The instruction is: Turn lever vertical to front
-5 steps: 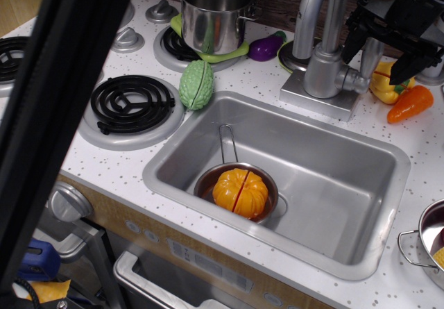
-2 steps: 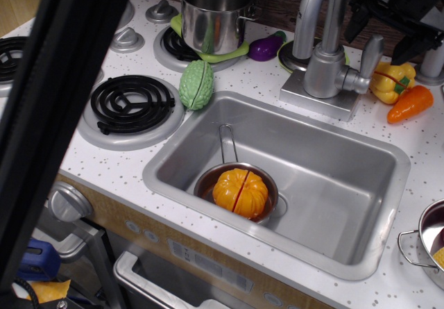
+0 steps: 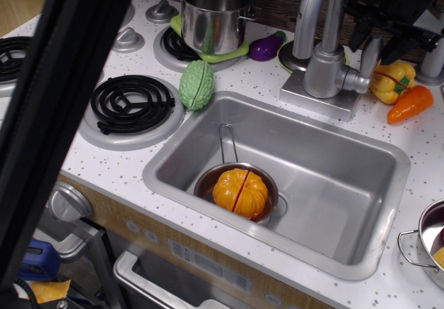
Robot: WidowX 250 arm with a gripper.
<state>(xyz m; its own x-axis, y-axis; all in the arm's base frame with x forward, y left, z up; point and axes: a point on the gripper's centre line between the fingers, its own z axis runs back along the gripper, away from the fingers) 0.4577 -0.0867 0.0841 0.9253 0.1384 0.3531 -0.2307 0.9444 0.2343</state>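
Fingers poised over an upright faucet lever, upper right of the frame.

Gripper (image 3: 388,35) hangs just above the lever (image 3: 370,55), its dark fingers (image 3: 404,45) spread to either side and holding nothing, apparently lined up to push the paddle forward. The lever stands upright on a stub at the faucet body (image 3: 322,73). Yellow pepper (image 3: 390,81) and carrot (image 3: 409,104) lie on the tabletop (image 3: 263,80) close to the right of the lever; the spout (image 3: 316,10) crowds the left side.

White speckled counter (image 3: 250,76): green gourd (image 3: 196,84), eggplant (image 3: 265,47), peppers (image 3: 401,90).
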